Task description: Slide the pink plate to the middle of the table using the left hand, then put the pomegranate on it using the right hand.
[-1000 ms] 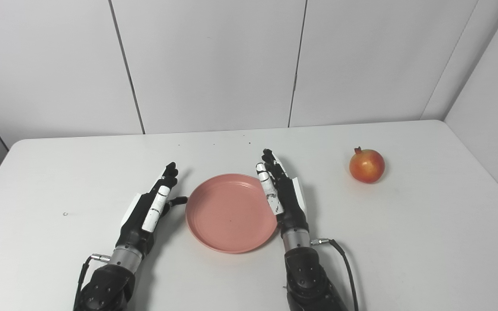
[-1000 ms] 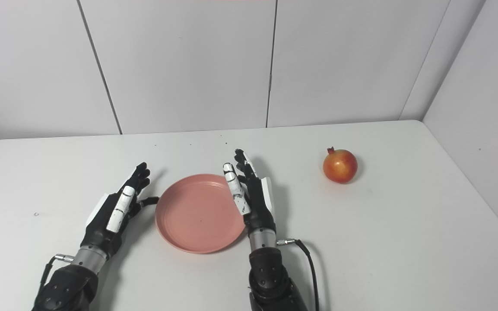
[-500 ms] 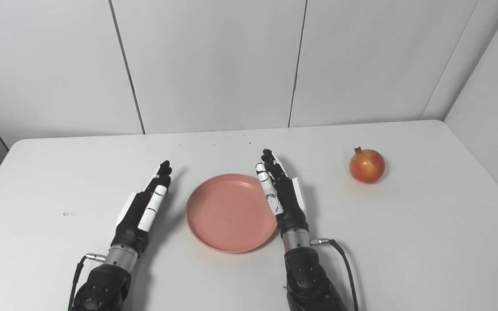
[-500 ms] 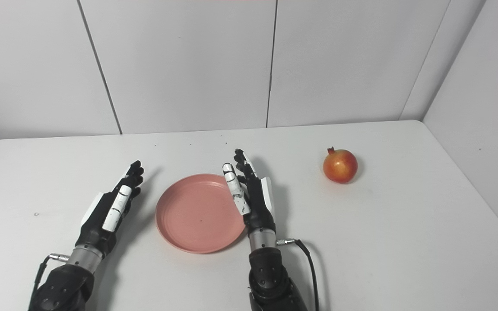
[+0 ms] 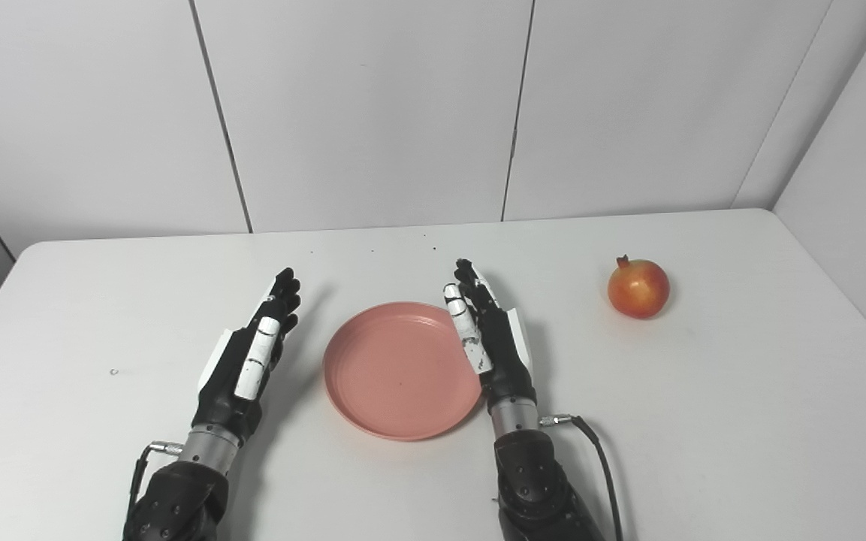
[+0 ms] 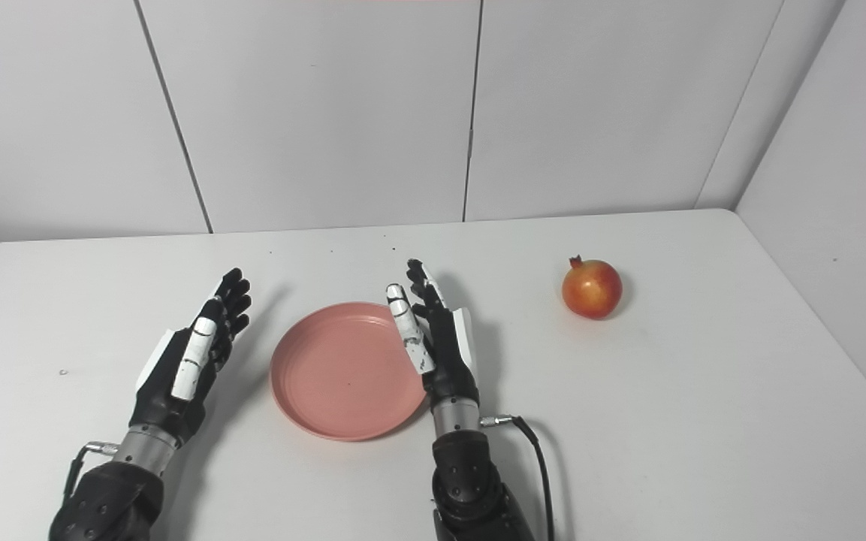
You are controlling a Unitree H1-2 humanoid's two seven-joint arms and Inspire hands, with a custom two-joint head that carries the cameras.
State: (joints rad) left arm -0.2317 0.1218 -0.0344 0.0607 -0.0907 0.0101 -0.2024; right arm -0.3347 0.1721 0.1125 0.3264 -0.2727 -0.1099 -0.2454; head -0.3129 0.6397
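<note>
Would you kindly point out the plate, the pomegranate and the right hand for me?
plate (image 5: 395, 376): left eye view, on its flat inner floor.
pomegranate (image 5: 638, 289): left eye view, on the middle of the fruit.
right hand (image 6: 440, 342): right eye view, on the back of the hand.

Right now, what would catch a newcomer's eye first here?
The pink plate near the middle of the white table, flanked by two black-and-white hands: the left hand open with a gap to the plate's left, the right hand open and upright at its right rim. Next, the red-yellow pomegranate, alone on the table's far right.
</note>
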